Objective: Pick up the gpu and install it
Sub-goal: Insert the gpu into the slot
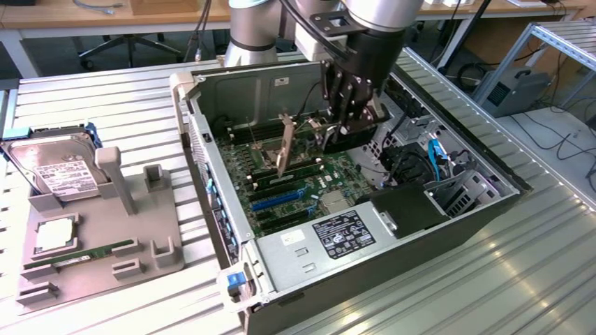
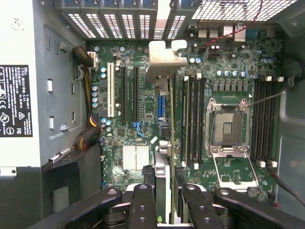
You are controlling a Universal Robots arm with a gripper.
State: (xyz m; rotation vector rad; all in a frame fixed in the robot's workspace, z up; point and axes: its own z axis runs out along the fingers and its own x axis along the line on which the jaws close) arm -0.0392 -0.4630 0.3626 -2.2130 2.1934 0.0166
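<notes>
End effector (image 2: 167,191) pinches the upper edge of the thin flat dark gpu (image 1: 283,143) with silver-beige metal bracket, held edge-down over the green motherboard (image 1: 308,190) in the open grey case (image 1: 251,91), bracket toward the exterior view's left; judged light, stiff, fragile: grip board edges only.

The exterior view looks obliquely down from a distance onto the open computer case (image 1: 391,279). The wrist view faces past the gripper (image 2: 167,191), close above the motherboard (image 2: 147,100), which both views share.
</notes>
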